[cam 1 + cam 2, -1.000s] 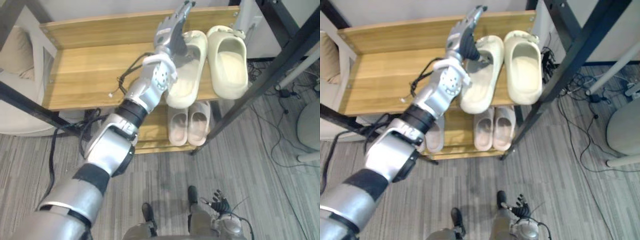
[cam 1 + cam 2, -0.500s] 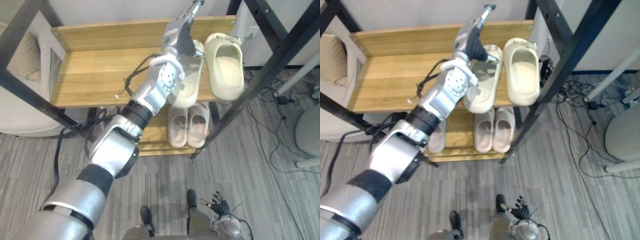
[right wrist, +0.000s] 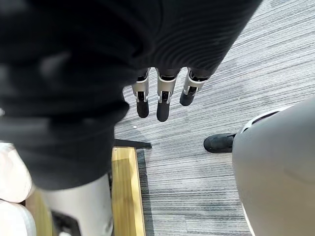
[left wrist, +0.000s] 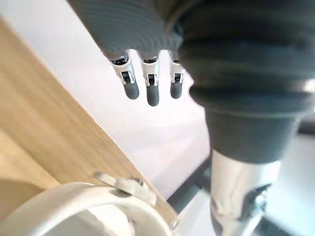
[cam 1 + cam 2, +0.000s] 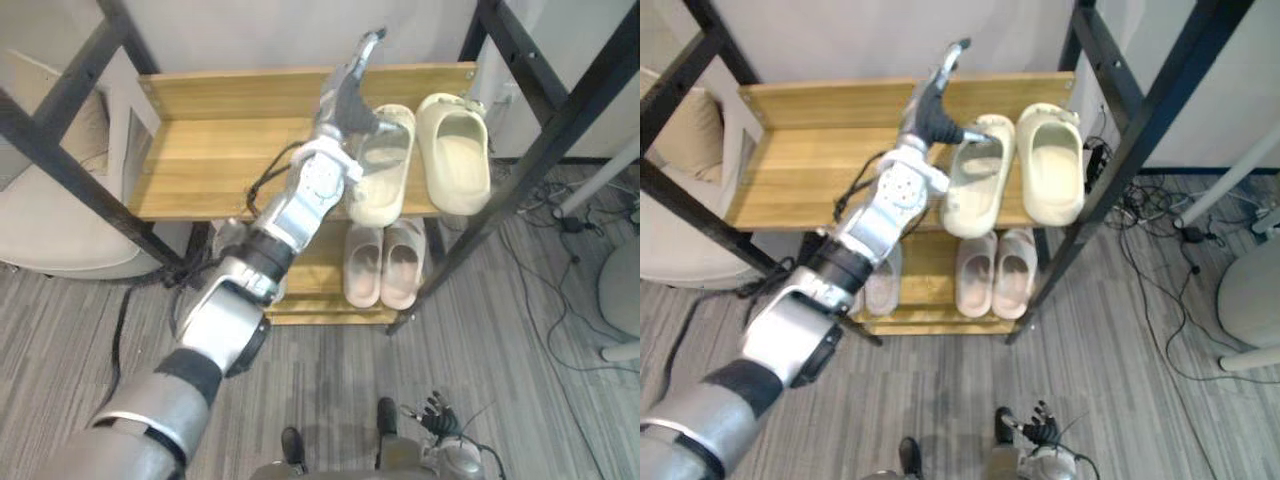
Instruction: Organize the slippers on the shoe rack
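Observation:
Two cream slippers lie side by side at the right end of the wooden rack's top shelf [image 5: 220,150], the left slipper [image 5: 382,175] slightly angled, the right slipper [image 5: 456,150] straight. My left hand [image 5: 348,100] is open at the left slipper's toe end, fingers straight and pointing past the shelf's back, thumb over the slipper's upper. The left wrist view shows those straight fingers [image 4: 147,91] above the slipper's rim [image 4: 74,204]. A pink pair [image 5: 384,265] sits on the lower shelf, with another pink slipper [image 5: 880,285] to its left. My right hand [image 5: 437,410] hangs open near the floor.
Black metal frame bars cross in front of the rack, one on the right [image 5: 520,178] and one on the left [image 5: 90,180]. A beige cushioned seat [image 5: 60,240] stands left of the rack. Cables [image 5: 590,215] lie on the grey carpet at the right.
The whole view has shifted. The left cream slipper still lies about where it was on the shelf, with my left hand still at its toe end.

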You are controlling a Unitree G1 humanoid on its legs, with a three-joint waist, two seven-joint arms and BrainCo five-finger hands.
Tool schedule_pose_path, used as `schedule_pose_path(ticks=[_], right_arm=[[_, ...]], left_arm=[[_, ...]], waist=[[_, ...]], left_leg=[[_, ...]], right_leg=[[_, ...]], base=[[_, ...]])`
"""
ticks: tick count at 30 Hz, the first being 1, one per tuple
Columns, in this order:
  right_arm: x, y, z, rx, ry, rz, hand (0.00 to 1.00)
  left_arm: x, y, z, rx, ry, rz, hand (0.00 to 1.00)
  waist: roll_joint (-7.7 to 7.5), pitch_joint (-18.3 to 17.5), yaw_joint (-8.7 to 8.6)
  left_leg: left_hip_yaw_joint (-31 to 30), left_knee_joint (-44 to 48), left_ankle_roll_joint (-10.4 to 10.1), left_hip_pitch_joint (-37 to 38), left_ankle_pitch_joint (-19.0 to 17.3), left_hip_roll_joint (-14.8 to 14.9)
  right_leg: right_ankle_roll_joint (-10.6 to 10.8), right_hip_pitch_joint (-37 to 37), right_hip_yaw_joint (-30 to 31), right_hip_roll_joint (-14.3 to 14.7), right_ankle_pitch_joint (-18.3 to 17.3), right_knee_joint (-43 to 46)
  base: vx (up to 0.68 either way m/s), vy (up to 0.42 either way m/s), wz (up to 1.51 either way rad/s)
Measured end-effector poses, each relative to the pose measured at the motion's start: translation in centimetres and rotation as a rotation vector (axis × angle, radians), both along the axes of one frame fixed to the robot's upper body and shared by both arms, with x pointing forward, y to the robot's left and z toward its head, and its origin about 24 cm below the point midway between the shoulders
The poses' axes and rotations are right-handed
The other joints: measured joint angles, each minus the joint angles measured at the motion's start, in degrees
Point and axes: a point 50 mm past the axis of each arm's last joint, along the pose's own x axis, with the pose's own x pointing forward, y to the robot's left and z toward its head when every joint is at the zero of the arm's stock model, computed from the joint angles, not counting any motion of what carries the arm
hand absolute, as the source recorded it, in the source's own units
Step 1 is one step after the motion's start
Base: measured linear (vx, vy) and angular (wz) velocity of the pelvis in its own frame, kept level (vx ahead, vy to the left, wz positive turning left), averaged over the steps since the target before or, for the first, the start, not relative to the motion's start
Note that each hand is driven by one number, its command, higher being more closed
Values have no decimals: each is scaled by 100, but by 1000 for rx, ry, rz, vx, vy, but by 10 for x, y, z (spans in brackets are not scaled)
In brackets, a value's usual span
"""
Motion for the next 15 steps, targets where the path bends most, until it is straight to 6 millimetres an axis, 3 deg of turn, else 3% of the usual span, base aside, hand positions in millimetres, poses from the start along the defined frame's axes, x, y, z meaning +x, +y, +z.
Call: schedule_pose_path(ticks=[6,12,15], right_arm=[[2,-1,-2,-7,16,-2,0],[7,-1,-2,-28,26,33,0],[12,1,-1,-30,17,39,0]], left_arm=[[-7,46,-50,-212,131,61,0],[-27,65,-96,-414,252,59,0],[-30,67,-106,-447,288,55,0]], waist=[[10,-8,-16],[2,-3,7],[1,-2,7]], left_leg=[[-117,-58,-4,78,77,-34],[-173,-299,-12,213,200,-21],[-187,-299,-12,216,200,-21]], right_leg=[[-23,122,-144,6,34,-34],[-25,174,-197,37,35,-74],[-24,183,-211,37,34,-76]], base=[[-57,-12,7],[-20,-20,4],[-2,-5,2]])
